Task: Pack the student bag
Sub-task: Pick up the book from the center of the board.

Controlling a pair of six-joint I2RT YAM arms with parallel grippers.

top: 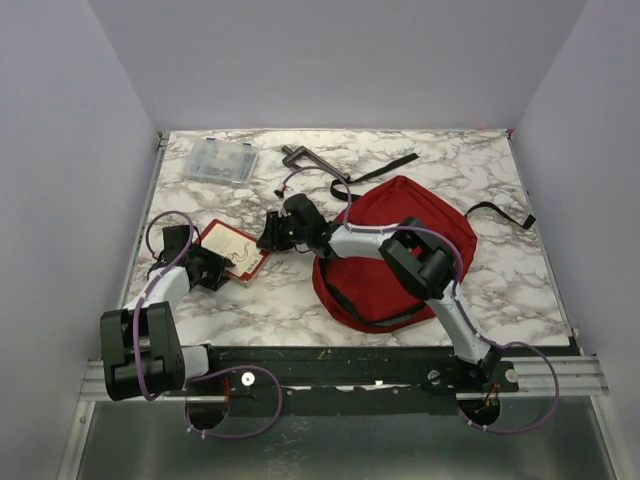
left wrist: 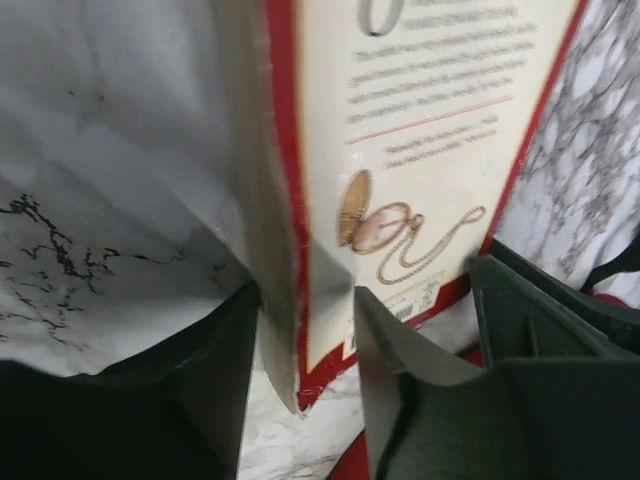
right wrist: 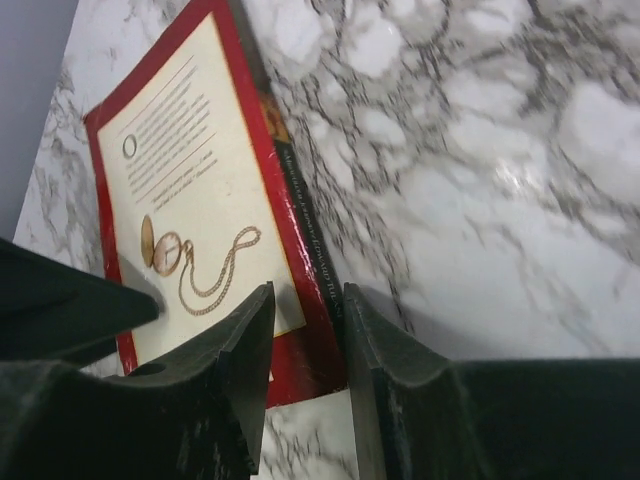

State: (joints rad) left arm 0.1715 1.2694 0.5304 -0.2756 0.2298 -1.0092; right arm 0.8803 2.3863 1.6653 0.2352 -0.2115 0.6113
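Observation:
The red student bag [top: 372, 292] lies right of centre, with my right arm stretched across it. A book with a red border and a cream cover bearing a pocket watch [top: 232, 250] lies to its left. My left gripper [top: 212, 264] is closing on the book's near corner [left wrist: 420, 120], one finger on the cover [left wrist: 375, 340] and one against the page edge, tilting it up. My right gripper [top: 268, 236] is narrowly open with its fingertips over the book's spine corner [right wrist: 190, 180]. The red border and spine show between them [right wrist: 307, 290].
A clear plastic box [top: 220, 160] sits at the back left. A dark clip with a black strap [top: 312, 158] lies at the back centre. Bag straps [top: 500, 212] trail to the right. The table's left edge is close to the left arm.

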